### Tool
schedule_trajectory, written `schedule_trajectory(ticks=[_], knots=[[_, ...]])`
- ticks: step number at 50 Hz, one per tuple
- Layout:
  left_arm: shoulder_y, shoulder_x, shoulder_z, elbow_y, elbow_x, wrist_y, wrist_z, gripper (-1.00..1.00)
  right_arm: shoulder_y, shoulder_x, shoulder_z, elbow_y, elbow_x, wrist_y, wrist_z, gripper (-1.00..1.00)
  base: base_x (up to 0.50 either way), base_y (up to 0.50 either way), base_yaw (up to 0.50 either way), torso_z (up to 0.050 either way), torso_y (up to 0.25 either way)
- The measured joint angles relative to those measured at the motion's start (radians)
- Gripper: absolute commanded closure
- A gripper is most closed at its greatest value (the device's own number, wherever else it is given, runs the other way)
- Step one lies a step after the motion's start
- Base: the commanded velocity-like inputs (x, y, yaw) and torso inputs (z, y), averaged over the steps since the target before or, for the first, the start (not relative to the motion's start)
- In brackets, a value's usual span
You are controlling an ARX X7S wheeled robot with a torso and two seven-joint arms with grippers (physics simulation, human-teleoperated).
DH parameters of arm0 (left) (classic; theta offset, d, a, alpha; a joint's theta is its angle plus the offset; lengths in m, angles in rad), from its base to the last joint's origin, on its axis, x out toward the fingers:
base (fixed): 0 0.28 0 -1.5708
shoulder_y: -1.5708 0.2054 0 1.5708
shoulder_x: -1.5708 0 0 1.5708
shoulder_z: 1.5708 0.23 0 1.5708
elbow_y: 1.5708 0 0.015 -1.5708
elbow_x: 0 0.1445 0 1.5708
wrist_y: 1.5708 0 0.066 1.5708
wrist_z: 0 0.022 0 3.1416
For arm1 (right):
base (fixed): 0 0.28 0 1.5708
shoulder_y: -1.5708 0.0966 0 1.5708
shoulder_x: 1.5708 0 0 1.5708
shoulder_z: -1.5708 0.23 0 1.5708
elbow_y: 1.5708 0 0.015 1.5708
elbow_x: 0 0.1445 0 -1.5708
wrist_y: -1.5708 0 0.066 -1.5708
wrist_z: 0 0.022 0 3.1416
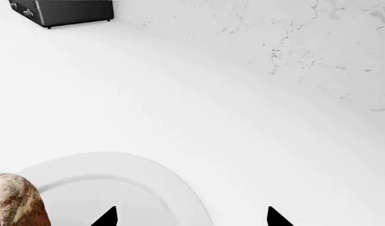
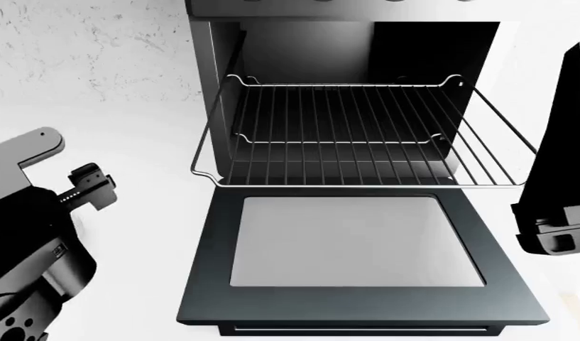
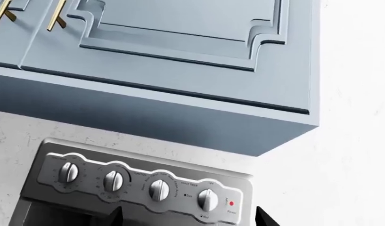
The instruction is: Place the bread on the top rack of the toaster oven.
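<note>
Chrome rack: the top rack (image 2: 356, 131) sits pulled partway out of the toaster oven (image 2: 346, 42) in your head view, its bars bare, a second wire grid (image 2: 337, 153) lower and further inside.
Oven door: the black-framed door (image 2: 360, 249) lies dropped flat toward you, grey glass window facing up.
Control panel: your right wrist camera looks up at the oven's silver face (image 3: 142, 183) with four knobs and a red light, blue-grey wall cabinets (image 3: 173, 56) above it.
Bread: the bread (image 1: 13, 200) shows only at the edge of your left wrist view, a brown crusty chunk resting on a white plate (image 1: 135, 181) on the white counter (image 1: 230, 117), well apart from the oven.
Left gripper: your left gripper (image 1: 191, 217) hangs above the plate's rim, its two black fingertips spread wide with nothing between them, the bread off to one side.
Right gripper: your right gripper (image 3: 189, 217) is raised beside the oven, fingertips parted and holding nothing.
Background: a small dark toaster (image 1: 63, 12) stands far across the counter by the marbled wall (image 1: 318, 42).
</note>
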Motion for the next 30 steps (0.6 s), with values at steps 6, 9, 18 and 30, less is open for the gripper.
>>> schedule_trajectory(ticks=[6, 9, 18, 30], knots=[[0.007, 0.008, -0.015, 0.005, 0.018, 0.002, -0.039, -1.00, 0.018, 0.001, -0.034, 0.004, -0.008, -0.008, 0.000, -1.00, 0.00, 0.00, 0.00, 0.000, 0.000], [0.011, 0.010, -0.022, 0.010, 0.024, 0.000, -0.054, -1.00, 0.025, 0.003, -0.051, 0.008, -0.013, -0.014, 0.000, -1.00, 0.00, 0.00, 0.00, 0.000, 0.000], [0.021, 0.005, -0.033, 0.032, 0.036, -0.010, -0.089, -1.00, 0.044, 0.012, -0.095, 0.020, -0.026, -0.033, 0.001, -1.00, 0.00, 0.00, 0.00, 0.000, 0.000], [0.030, -0.024, -0.006, 0.076, 0.051, -0.005, -0.102, -1.00, 0.066, 0.012, -0.139, 0.032, -0.041, -0.050, -0.002, -1.00, 0.00, 0.00, 0.00, 0.000, 0.000]])
